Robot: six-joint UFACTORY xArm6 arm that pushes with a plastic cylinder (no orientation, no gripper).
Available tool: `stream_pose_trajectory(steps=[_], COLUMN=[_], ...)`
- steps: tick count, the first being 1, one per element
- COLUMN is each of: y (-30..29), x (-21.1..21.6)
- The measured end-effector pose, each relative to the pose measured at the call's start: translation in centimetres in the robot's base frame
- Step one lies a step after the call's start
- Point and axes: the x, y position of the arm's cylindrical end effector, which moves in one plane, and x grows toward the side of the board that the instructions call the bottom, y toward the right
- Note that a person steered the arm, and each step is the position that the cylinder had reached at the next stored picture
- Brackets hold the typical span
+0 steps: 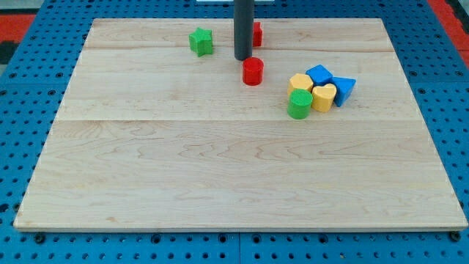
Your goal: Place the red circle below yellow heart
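The red circle [253, 71] is a short red cylinder in the upper middle of the wooden board. My tip [242, 58] stands just above and slightly left of it, close to touching. The yellow heart [324, 97] lies to the view's right in a tight cluster of blocks, about a hundred pixels right of the red circle and a little lower.
The cluster also holds a yellow hexagon [300, 83], a green cylinder [298, 105], a blue cube [319, 75] and a blue triangle [344, 89]. A green star [201, 41] sits at upper left. A second red block [256, 34] shows partly behind the rod. The board's edge [242, 229] meets blue pegboard.
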Motion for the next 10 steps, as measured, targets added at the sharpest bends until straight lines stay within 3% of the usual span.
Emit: stream_pose_trajectory(steps=[1, 2, 3, 4, 6, 7, 10], y=[-1.0, -3.7, -2.1, 1.4, 0.6, -1.8, 13.2], x=[6.4, 5.7, 2.3, 3.2, 11.5, 12.0, 13.9])
